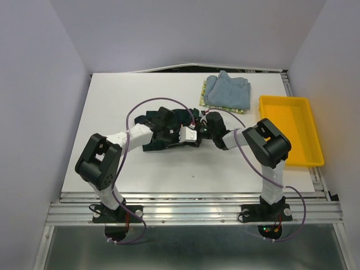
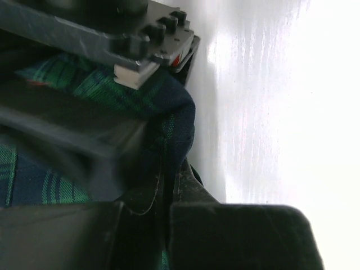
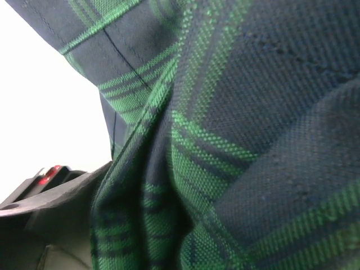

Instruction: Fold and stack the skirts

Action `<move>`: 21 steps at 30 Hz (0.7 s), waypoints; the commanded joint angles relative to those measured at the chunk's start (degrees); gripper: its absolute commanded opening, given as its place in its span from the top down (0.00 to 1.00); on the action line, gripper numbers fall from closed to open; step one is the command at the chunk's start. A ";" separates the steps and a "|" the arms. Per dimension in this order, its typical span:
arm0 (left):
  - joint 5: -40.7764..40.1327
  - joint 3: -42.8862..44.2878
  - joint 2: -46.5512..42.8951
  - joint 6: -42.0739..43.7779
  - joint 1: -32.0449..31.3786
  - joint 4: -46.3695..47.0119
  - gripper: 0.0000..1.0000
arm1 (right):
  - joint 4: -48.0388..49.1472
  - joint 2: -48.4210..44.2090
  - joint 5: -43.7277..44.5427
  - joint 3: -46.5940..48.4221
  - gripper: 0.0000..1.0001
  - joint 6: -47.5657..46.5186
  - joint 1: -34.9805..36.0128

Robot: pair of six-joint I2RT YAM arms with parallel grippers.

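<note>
The dark green-navy plaid skirt (image 1: 163, 138) lies bunched at the table's middle, under both grippers. My left gripper (image 1: 179, 125) is shut on a fold of it; in the left wrist view the cloth (image 2: 169, 129) runs down into the narrow gap between the fingers (image 2: 194, 188). My right gripper (image 1: 201, 127) meets it from the right. In the right wrist view the plaid cloth (image 3: 236, 112) fills the frame and gathers at the jaws, hiding the fingers. The light blue-grey skirt (image 1: 228, 91) lies folded on the lemon-print skirt (image 1: 206, 102) at the back.
A yellow plastic tray (image 1: 306, 157) stands at the right edge of the white table (image 1: 112, 112). The two grippers are very close together; the right gripper's body (image 2: 140, 34) shows at the top of the left wrist view.
</note>
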 commanded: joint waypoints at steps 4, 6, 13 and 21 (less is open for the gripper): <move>1.19 3.52 -2.21 -8.03 0.29 1.50 0.78 | -4.78 4.46 7.35 2.54 0.53 -1.93 1.56; 2.84 4.31 -4.50 -16.79 2.65 0.10 0.68 | -4.86 3.50 7.61 1.57 0.66 -2.37 1.56; 6.10 0.37 -18.29 -45.03 21.72 -1.49 0.37 | -5.30 0.42 7.88 -1.07 0.92 -1.15 0.25; 5.83 -5.69 -13.94 -66.91 36.83 -7.11 0.27 | -8.47 -0.64 6.91 0.95 0.99 0.87 -1.51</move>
